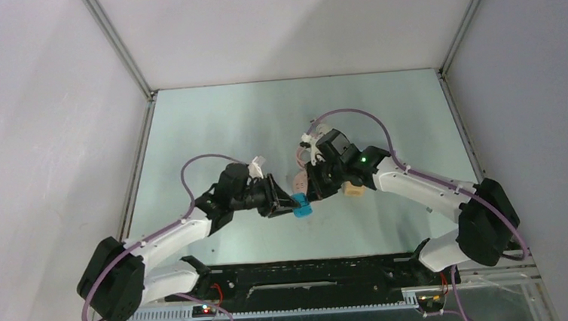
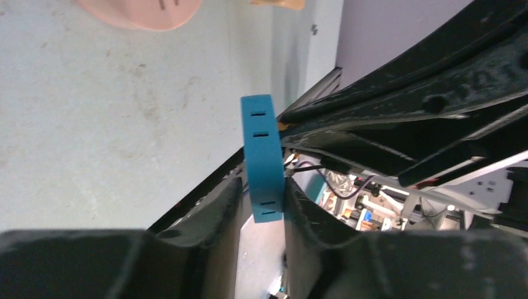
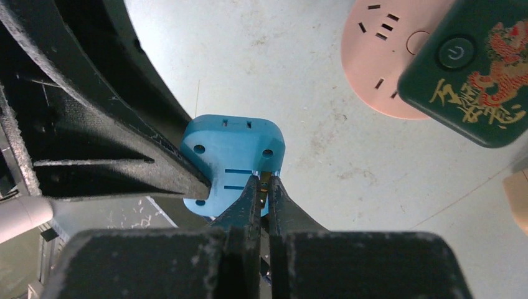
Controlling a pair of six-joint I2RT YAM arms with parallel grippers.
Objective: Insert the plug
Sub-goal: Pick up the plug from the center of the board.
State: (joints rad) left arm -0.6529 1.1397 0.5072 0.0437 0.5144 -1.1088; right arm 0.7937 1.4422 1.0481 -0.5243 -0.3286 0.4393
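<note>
A blue plug (image 3: 233,156) with slots and screw holes hangs above the table between both arms. My right gripper (image 3: 263,180) is shut on a brass prong (image 3: 264,179) that sticks out of the plug's face. In the left wrist view the blue plug (image 2: 261,156) stands edge-on between my left gripper's (image 2: 263,190) pads, which close in on its two flat sides. The top view shows the plug (image 1: 301,204) at the left gripper's (image 1: 282,201) tip, with the right gripper (image 1: 319,190) just beyond. A pink round socket plate (image 3: 377,62) lies on the table behind.
A dark green box (image 3: 473,68) with a power button and a red dragon print lies partly over the pink plate. A beige block (image 1: 354,190) sits under the right arm. Grey walls enclose the table (image 1: 263,124) on three sides.
</note>
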